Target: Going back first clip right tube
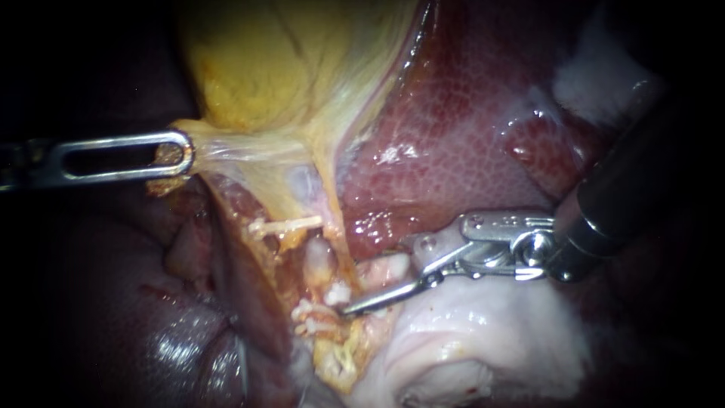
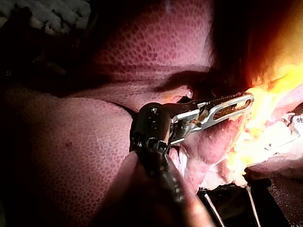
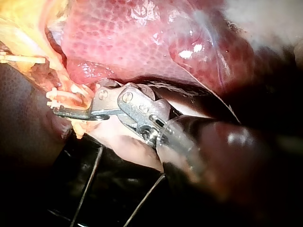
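My left instrument comes in from the left, its slotted jaws shut on the stretched edge of the yellow gallbladder; the left wrist view shows the same grip. My right instrument reaches in from the right with its jaws open. Its thin lower jaw ends beside white clips on a pale tube. A pink stub of tissue lies between the jaws. Another white clip sits crosswise higher up. In the right wrist view the right instrument lies next to the clips.
Red liver fills the upper right behind the right instrument. A dark lobe lies at the lower left. Pale white tissue bulges under the right instrument's shaft. A white patch shows at the upper right.
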